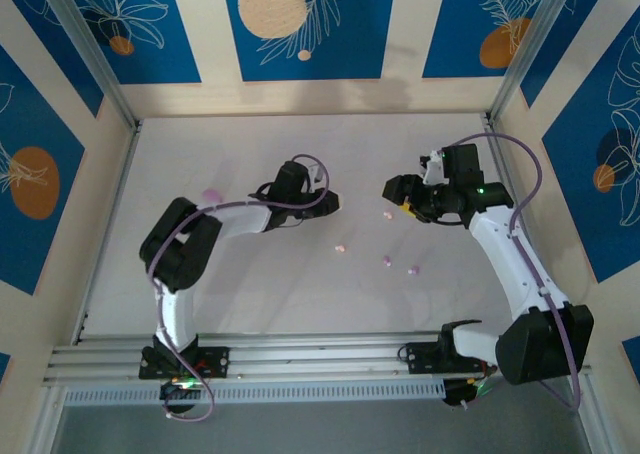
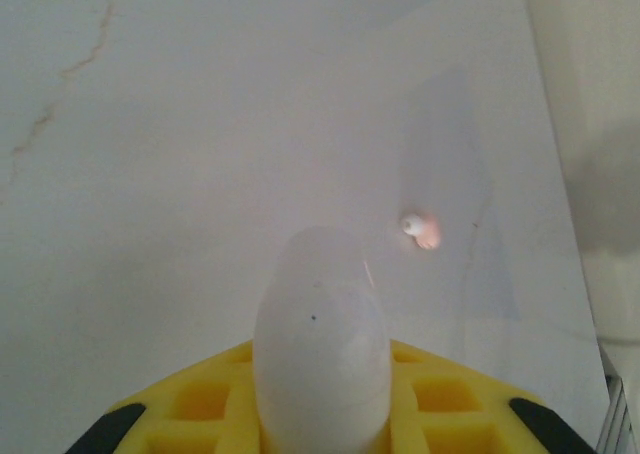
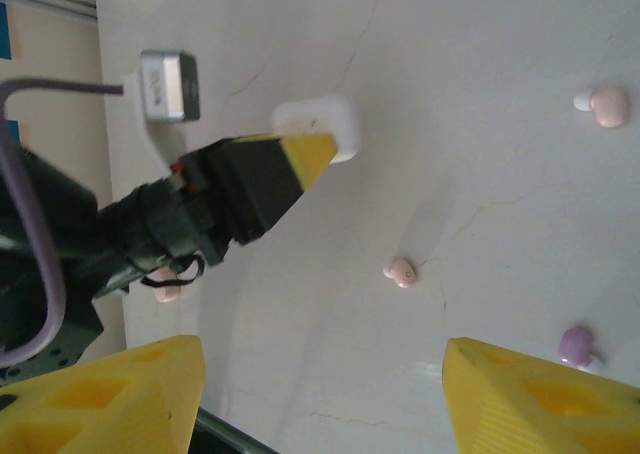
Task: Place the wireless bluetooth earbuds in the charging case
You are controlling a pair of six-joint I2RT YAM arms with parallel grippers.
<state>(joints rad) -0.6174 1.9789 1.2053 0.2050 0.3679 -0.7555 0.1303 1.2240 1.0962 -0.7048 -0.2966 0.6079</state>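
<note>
Currently: left gripper (image 2: pixel 320 414) clenches white charging case (image 2: pixel 320 324); right gripper (image 3: pixel 320 359) hangs released, empty; earbuds (image 3: pixel 402 272) lie loose on table (image 3: pixel 480 124), none visibly inserted.

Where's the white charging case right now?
The case sits clamped in the left gripper, near the middle of the table, left of the right gripper; a pink earbud lies just ahead.
</note>
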